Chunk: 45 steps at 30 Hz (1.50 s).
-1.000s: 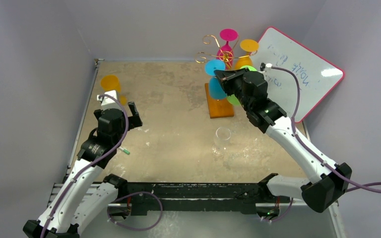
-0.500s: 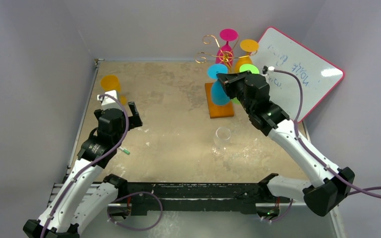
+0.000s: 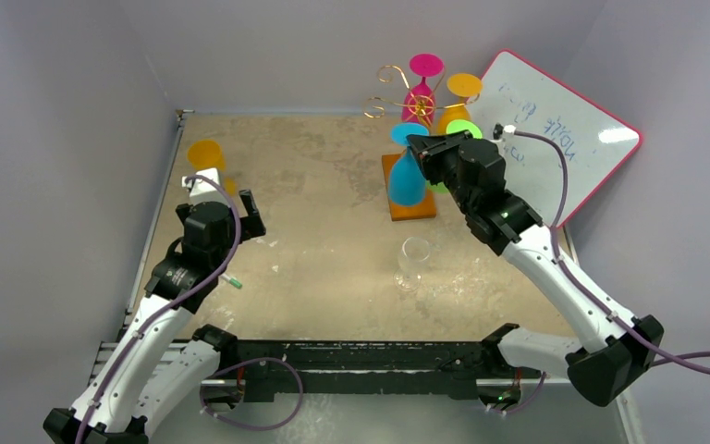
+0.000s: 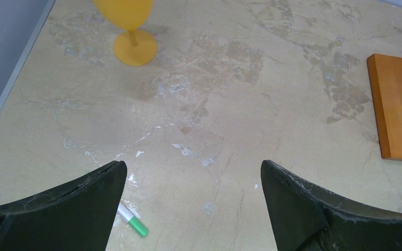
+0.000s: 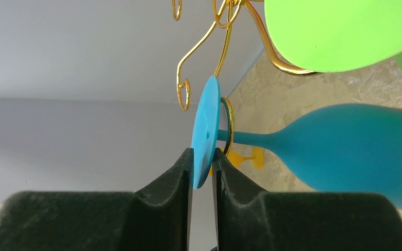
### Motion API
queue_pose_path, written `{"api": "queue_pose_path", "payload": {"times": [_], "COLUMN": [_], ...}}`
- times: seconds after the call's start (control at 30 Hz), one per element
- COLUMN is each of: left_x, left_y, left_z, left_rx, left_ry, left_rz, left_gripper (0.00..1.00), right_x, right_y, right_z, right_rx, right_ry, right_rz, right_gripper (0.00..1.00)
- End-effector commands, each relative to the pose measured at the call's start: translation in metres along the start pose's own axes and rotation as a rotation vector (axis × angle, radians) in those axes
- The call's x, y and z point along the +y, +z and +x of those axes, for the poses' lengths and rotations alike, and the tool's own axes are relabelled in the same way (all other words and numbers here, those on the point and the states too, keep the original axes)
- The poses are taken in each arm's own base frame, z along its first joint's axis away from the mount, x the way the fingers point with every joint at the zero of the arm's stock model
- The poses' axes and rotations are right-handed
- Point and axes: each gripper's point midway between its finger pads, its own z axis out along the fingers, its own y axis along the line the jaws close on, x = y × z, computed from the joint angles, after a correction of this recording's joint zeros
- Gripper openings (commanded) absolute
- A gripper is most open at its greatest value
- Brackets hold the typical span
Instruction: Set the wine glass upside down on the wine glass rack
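My right gripper (image 3: 418, 143) has opened slightly around the round foot of a blue wine glass (image 3: 406, 180), held at the wine glass rack (image 3: 397, 92), a gold wire stand on an orange-brown wooden base (image 3: 413, 207). The bowl hangs below the foot, tilted. In the right wrist view the foot (image 5: 207, 130) is between my slightly parted fingertips (image 5: 203, 152), and the stem passes a gold loop (image 5: 229, 123) of the rack. My left gripper (image 3: 225, 205) is open and empty, well above the table at the left (image 4: 193, 167).
Pink (image 3: 425, 67), orange (image 3: 463, 87) and green (image 3: 463, 128) glasses hang on the rack. A clear glass (image 3: 415, 257) stands mid-table. A yellow glass (image 3: 206, 157) stands at the far left, with a green-capped marker (image 3: 231, 279) near it. A pink-framed whiteboard (image 3: 564, 129) leans at the right.
My right gripper has carried the blue glass a little right, in towards the rack, and its foot now shows more edge-on. The left arm has not moved.
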Motion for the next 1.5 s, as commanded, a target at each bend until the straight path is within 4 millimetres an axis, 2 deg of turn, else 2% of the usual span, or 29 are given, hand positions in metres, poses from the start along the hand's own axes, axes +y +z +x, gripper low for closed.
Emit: {"api": "queue_pose_path", "payload": {"times": [0.0,0.47,0.67,0.83,1.07,1.17,1.3,1.47], "left_x": [-0.002,-0.003,-0.002,-0.005,-0.020,-0.022,-0.026,-0.032], "left_y": [0.003,0.007,0.007,0.007,0.002,-0.001,-0.006,-0.014], "left_z": [-0.010,-0.006,-0.006,-0.007,-0.012,-0.014,-0.019,-0.027], "left_rx": [-0.042,-0.023,-0.021,-0.015,0.012,0.011,0.005,-0.002], "left_ry": [-0.011,0.002,0.004,0.000,-0.020,-0.026,-0.042,-0.061], "left_rz": [0.003,-0.007,-0.009,0.000,0.068,0.086,0.111,0.148], "left_gripper": [1.00,1.00,1.00,1.00,0.96,0.96,0.96,0.95], "right_x": [0.000,-0.010,-0.030,-0.044,-0.052,-0.052,-0.053,-0.079], "right_y": [-0.006,-0.024,-0.035,-0.058,-0.084,-0.091,-0.100,-0.095], "right_z": [-0.010,-0.017,-0.018,-0.030,-0.045,-0.041,-0.024,-0.008], "right_rx": [-0.034,-0.038,-0.031,-0.062,-0.072,-0.022,0.104,0.234], "right_ry": [-0.014,-0.037,-0.112,-0.229,-0.535,-0.656,-0.767,-0.853], "right_rz": [0.002,0.054,0.082,0.065,0.034,0.010,-0.027,0.054], "right_gripper": [0.23,0.34,0.44,0.47,0.52,0.54,0.55,0.55]}}
